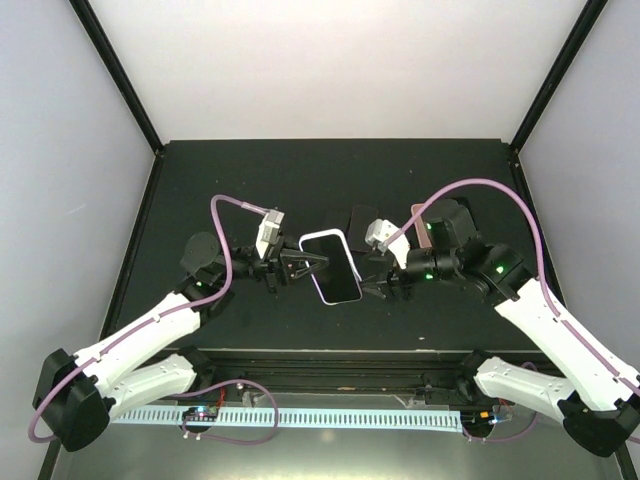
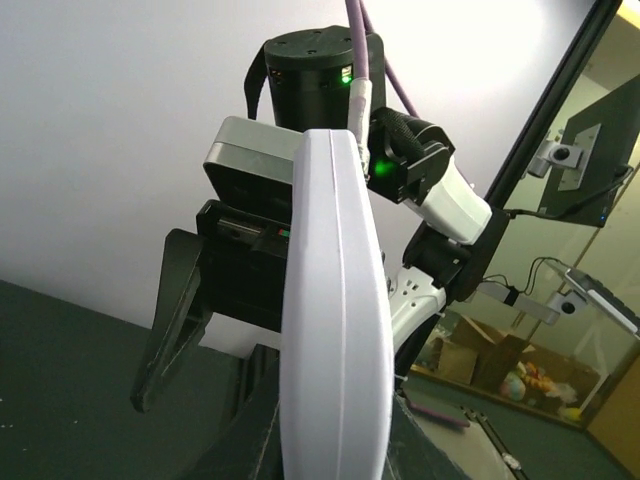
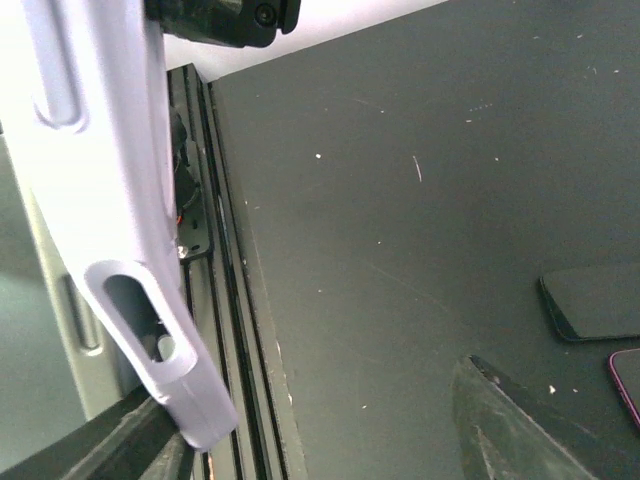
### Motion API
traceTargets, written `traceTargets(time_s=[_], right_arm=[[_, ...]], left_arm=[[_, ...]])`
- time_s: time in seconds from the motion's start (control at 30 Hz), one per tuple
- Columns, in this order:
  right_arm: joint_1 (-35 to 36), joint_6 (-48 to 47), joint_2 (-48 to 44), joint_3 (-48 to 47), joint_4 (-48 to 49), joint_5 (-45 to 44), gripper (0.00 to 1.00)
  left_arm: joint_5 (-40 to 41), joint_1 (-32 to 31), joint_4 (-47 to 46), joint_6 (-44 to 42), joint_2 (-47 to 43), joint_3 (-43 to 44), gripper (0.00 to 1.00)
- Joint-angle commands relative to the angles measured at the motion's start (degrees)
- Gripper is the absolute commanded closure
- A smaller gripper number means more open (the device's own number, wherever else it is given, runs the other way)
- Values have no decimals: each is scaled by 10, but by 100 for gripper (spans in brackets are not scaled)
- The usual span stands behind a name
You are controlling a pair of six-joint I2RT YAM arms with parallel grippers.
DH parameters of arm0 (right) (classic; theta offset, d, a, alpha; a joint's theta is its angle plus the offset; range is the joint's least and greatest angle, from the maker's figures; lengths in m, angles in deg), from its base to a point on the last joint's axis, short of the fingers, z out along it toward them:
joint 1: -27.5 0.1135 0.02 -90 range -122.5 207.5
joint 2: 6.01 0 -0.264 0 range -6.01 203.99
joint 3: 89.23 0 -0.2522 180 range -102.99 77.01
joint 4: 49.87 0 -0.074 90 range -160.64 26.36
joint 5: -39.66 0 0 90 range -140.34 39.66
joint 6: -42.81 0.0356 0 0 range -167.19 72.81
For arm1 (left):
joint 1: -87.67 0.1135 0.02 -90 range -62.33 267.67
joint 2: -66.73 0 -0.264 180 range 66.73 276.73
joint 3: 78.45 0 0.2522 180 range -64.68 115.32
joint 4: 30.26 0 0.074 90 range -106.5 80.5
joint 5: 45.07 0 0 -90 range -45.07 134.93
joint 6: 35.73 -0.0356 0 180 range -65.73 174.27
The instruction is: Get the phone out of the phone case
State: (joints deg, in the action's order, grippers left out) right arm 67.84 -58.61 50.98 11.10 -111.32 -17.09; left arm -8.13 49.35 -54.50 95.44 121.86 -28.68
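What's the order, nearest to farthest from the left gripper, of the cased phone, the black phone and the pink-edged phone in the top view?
From the left gripper:
1. cased phone: held in its fingers.
2. black phone: flat on the table, behind and to the right.
3. pink-edged phone: farther right, partly hidden.

The phone case [image 1: 332,266], held up between the left fingers [image 1: 298,262] and right fingers [image 1: 376,290], blocks the middle of the tabletop [image 1: 300,170]. Behind it a dark phone [image 1: 362,218] and a pink-edged phone [image 3: 628,388] lie flat near the right arm [image 1: 540,310]. The far strip is bare; side walls [image 1: 60,200] close both flanks
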Motion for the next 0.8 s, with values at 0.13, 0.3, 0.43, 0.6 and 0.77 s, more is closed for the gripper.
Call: traceTargets(time_s=[0.13, 0.3, 0.43, 0.6, 0.77], right_arm=[[-8, 53, 17, -39, 128, 85, 30], [-8, 64, 21, -63, 128, 136, 30], [-8, 75, 28, -70, 142, 130, 36], [-9, 86, 32, -69, 153, 178, 50], [-20, 98, 27, -64, 156, 207, 68]], left_arm=[[-54, -29, -56, 53, 37, -21, 98], [-12, -30, -55, 59, 56, -23, 99], [17, -34, -103, 87, 69, -28, 99], [81, -34, -59, 62, 77, -27, 99], [131, -34, -20, 39, 76, -27, 98]])
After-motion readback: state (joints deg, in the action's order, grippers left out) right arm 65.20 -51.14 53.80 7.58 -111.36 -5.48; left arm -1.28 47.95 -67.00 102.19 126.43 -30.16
